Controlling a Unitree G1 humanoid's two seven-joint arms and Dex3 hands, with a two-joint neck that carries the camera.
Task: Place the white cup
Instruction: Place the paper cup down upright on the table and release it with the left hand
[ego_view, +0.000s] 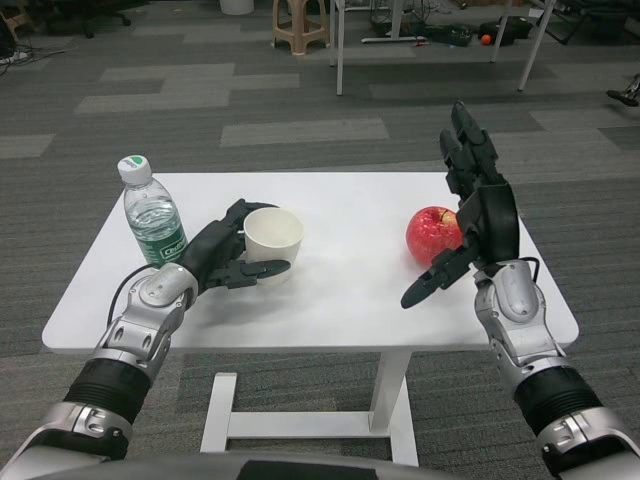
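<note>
On white table (330, 300), our left hand (225, 258) grips white cup (272, 240), seemingly set down; release left. Right hand (470, 215) spread, empty, beside apple (432, 235).

An office-like room: grey striped carpet tiles (300, 110), white desk legs (340, 45) (a stool (300, 25) too).

Silver forearms with black cuffs end in a black left hand (222, 255) and right hand (473, 205).
</note>
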